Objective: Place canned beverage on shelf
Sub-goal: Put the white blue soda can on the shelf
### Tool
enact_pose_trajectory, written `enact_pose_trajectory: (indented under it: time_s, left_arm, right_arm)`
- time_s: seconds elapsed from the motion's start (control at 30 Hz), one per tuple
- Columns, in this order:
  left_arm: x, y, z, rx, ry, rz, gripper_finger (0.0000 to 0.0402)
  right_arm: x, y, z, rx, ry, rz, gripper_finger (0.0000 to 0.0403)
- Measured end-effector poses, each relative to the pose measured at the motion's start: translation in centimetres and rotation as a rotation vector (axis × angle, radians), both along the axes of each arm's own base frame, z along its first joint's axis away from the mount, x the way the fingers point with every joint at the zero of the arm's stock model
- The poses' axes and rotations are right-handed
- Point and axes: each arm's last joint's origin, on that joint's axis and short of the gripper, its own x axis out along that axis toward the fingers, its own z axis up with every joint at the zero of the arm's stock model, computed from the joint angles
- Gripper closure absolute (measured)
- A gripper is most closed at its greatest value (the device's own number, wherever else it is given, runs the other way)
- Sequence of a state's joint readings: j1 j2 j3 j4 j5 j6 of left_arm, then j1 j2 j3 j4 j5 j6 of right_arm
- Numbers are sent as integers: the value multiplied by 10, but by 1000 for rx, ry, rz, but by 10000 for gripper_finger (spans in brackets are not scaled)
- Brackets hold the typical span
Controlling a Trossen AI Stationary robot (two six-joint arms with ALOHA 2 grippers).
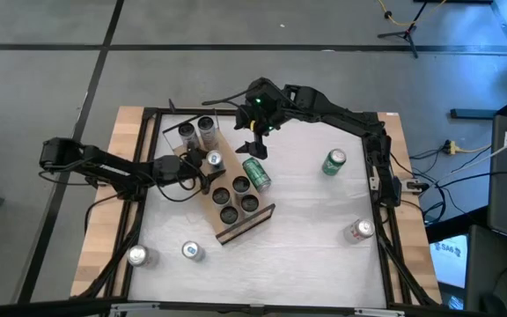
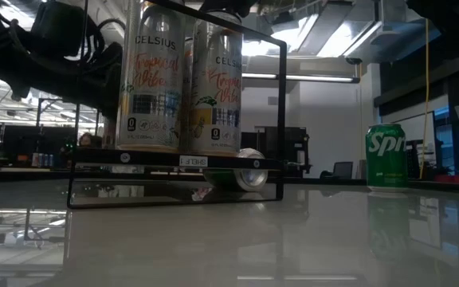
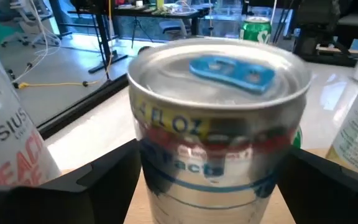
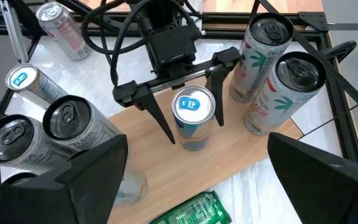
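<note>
Fingers (image 4: 143, 94) of left gripper (image 4: 183, 113) spread either side of blue-tab can (image 4: 193, 116), not pressing its wall; can standing upright on shelf (image 4: 229, 165), apparently just set down or about to be let go, cannot tell which. Right gripper (image 1: 255, 139) hanging above far end of shelf, jaws apart, holding nothing.

Step in hand, by judgement: leaving the can on the board. To do well: draw fingers straight back from the can, level, without brushing its sides; keep clear of the two tall Celsius cans (image 4: 279, 78) standing just beside it toward shelf's far end. Risk: a nudge tipping the can onto its neighbours.

Shelf contents: blue-tab can near middle of shelf; Celsius pair upright at far end; dark-topped cans (image 1: 233, 196) upright in two rows at near end. Green can (image 1: 256, 173) lying on its side along shelf's edge, just beside the blue-tab can; on the board or against it, cannot tell.

Off the shelf, well apart from it: green Sprite can (image 1: 334, 162) upright, silver can (image 1: 358, 231) to one side, two more cans (image 1: 192, 251) beyond near end, all on table (image 1: 306, 246).
</note>
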State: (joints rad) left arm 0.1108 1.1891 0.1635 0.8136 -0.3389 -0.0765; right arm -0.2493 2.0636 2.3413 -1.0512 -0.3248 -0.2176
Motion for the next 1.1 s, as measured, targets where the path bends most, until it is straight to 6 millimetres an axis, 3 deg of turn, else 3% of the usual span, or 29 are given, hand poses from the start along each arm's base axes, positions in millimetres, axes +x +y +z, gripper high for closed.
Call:
enact_pose_trajectory:
  time_s: [0.73, 1.1]
  left_arm:
    - [-7, -2, 16, -2, -70, -55, 68]
    - [-18, -3, 38, 16, -203, -42, 68]
  right_arm:
    - [0, 0, 0, 2, -2, -1, 23]
    - [0, 0, 0, 2, -2, -1, 23]
